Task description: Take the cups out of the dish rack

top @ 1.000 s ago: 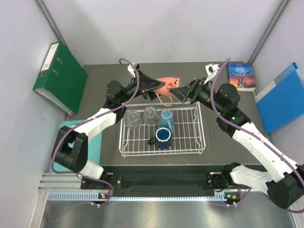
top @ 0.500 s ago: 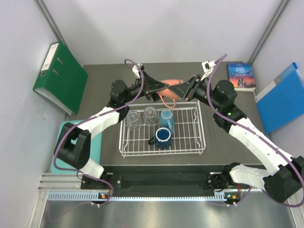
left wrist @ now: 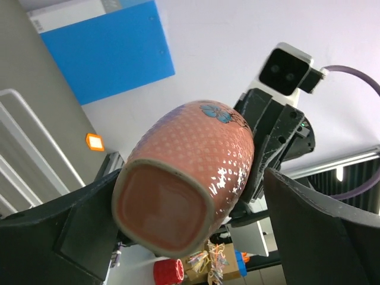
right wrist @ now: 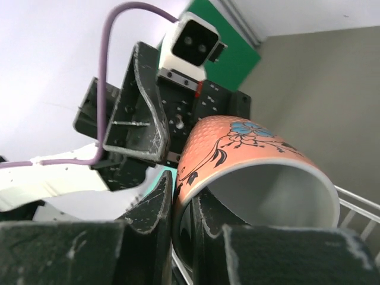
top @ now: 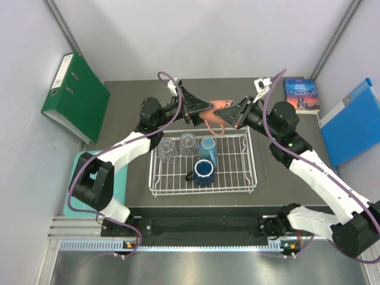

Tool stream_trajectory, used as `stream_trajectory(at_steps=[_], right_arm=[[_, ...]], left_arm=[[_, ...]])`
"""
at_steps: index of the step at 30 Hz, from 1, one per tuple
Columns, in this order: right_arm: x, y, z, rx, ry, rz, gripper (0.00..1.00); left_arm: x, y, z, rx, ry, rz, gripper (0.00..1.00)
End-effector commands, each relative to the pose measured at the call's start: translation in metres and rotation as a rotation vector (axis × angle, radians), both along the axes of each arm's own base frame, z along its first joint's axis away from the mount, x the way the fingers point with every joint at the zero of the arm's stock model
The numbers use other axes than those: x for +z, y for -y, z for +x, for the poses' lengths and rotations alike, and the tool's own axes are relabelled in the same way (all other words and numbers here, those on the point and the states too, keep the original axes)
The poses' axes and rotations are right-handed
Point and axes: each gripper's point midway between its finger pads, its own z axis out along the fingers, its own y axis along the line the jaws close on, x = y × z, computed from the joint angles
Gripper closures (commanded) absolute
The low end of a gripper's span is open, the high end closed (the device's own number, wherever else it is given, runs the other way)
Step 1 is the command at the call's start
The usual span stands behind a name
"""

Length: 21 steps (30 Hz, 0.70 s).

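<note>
A salmon-pink mug [top: 218, 109] with a blue flower print hangs in the air over the back edge of the white wire dish rack [top: 248, 173]. My right gripper [right wrist: 185, 197] is shut on the mug [right wrist: 249, 151], one finger inside the rim and one outside. My left gripper [left wrist: 190, 193] stands open around the mug's base [left wrist: 196, 148], with a gap at its right finger [left wrist: 323, 228]. In the rack sit a light blue mug [top: 208, 148], a dark blue mug [top: 203, 171] and two clear tumblers [top: 167, 149], [top: 188, 142].
A green binder [top: 74, 95] leans on the left wall. A teal board [top: 78, 159] lies at the table's left edge. A book [top: 300, 95] and a blue folder [top: 353, 122] lie at the back right. Both arms meet above the rack's far side.
The right gripper has closed onto the pink mug's rim. The left gripper has opened wider around the mug's base. The mug has shifted slightly toward the right arm.
</note>
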Motion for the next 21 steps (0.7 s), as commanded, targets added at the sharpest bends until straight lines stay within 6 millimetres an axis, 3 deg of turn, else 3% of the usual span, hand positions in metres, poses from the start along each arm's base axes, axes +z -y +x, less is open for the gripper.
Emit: stream_trajectory(at_steps=[1, 5, 6, 7, 8, 9, 10, 11, 12, 13, 14, 15, 16, 17, 18, 19, 20, 21], right_arm=[[0.034, 0.023, 0.000, -0.093, 0.126, -0.041, 1.00], [0.035, 0.041, 0.006, -0.181, 0.112, -0.087, 1.00], [0.042, 0.054, 0.015, -0.270, 0.104, -0.101, 1.00], [0.040, 0.064, 0.023, -0.330, 0.102, -0.141, 1.00], [0.017, 0.077, 0.032, -0.401, 0.016, -0.223, 1.00], [0.030, 0.105, 0.048, -0.566, 0.015, -0.255, 1.00], [0.026, 0.118, 0.055, -0.633, -0.013, -0.300, 1.00], [0.015, 0.133, 0.070, -0.718, -0.050, -0.358, 1.00], [0.020, 0.160, 0.078, -0.854, -0.061, -0.427, 1.00], [0.018, 0.172, 0.088, -0.913, -0.074, -0.467, 1.00], [0.002, 0.189, 0.106, -0.983, -0.123, -0.530, 1.00], [0.009, 0.202, 0.114, -1.037, -0.137, -0.543, 1.00], [-0.010, 0.204, 0.133, -1.041, -0.180, -0.584, 1.00], [-0.019, 0.219, 0.144, -1.076, -0.222, -0.599, 1.00], [-0.017, 0.223, 0.152, -1.083, -0.258, -0.593, 1.00], [-0.049, 0.225, 0.172, -1.076, -0.336, -0.651, 1.00], [-0.040, 0.234, 0.185, -1.104, -0.344, -0.637, 1.00], [-0.047, 0.239, 0.193, -1.115, -0.374, -0.657, 1.00]], left_arm=[[0.010, -0.009, 0.016, 0.091, 0.029, 0.027, 0.01], [-0.007, -0.024, 0.036, 0.193, -0.043, 0.102, 0.01], [-0.009, -0.029, 0.043, 0.236, -0.063, 0.115, 0.01], [-0.025, -0.035, 0.050, 0.269, -0.124, 0.165, 0.01], [-0.028, -0.041, 0.052, 0.303, -0.147, 0.191, 0.01], [-0.035, -0.049, 0.062, 0.385, -0.172, 0.226, 0.01], [-0.039, -0.055, 0.066, 0.430, -0.158, 0.283, 0.01], [-0.060, -0.065, 0.064, 0.474, -0.240, 0.381, 0.01], [-0.073, -0.074, 0.063, 0.511, -0.279, 0.453, 0.01], [-0.077, -0.085, 0.070, 0.581, -0.265, 0.520, 0.01], [-0.102, -0.097, 0.060, 0.594, -0.355, 0.627, 0.01], [-0.110, -0.103, 0.058, 0.605, -0.384, 0.673, 0.01], [-0.114, -0.108, 0.058, 0.603, -0.383, 0.714, 0.01], [-0.129, -0.114, 0.048, 0.586, -0.437, 0.782, 0.01], [-0.134, -0.117, 0.045, 0.582, -0.454, 0.813, 0.01], [-0.137, -0.121, 0.044, 0.581, -0.447, 0.849, 0.01], [-0.141, -0.123, 0.041, 0.578, -0.449, 0.878, 0.01], [-0.148, -0.129, 0.032, 0.576, -0.472, 0.930, 0.01]])
